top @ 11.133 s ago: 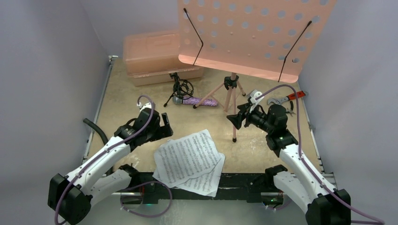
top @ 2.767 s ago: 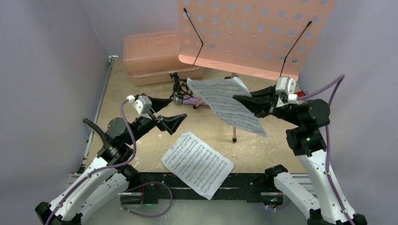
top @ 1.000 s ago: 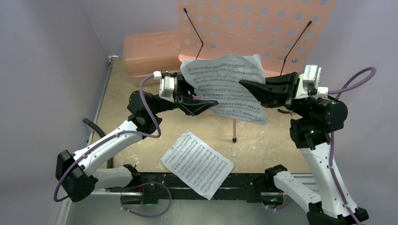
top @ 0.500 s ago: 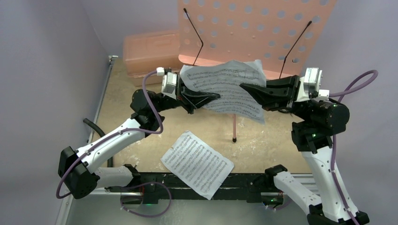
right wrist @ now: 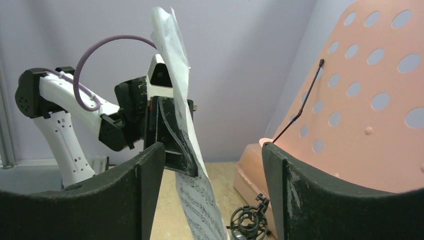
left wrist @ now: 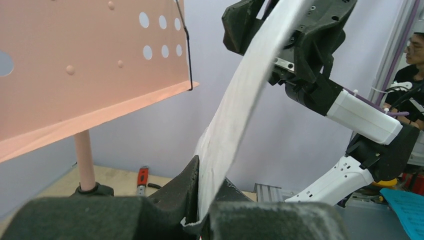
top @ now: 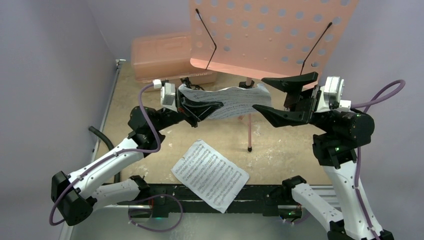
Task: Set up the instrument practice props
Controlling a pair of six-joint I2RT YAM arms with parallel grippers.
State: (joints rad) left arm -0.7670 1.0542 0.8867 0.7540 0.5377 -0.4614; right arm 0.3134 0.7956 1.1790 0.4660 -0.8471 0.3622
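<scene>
My left gripper (top: 202,107) is shut on the left edge of a white sheet-music page (top: 232,102), which sags sideways in the air in front of the pink perforated music stand (top: 272,35). In the left wrist view the page (left wrist: 240,100) rises from between the pinched fingers (left wrist: 192,170). My right gripper (top: 258,93) stands open around the page's right end, its fingers (right wrist: 150,165) apart from the paper (right wrist: 200,200). A second page (top: 210,174) lies on the table near the front edge. The black mic stand's mount (right wrist: 247,220) shows below. The microphone is hidden.
A salmon-pink lidded case (top: 162,57) stands at the back left, behind the stand's tripod leg (top: 248,135). A red-handled tool (left wrist: 142,177) lies on the table at the right. Grey walls close in on both sides.
My right gripper has opened and let go of the page. The page has tipped more upright. The left gripper has kept hold of it and sunk a little.
</scene>
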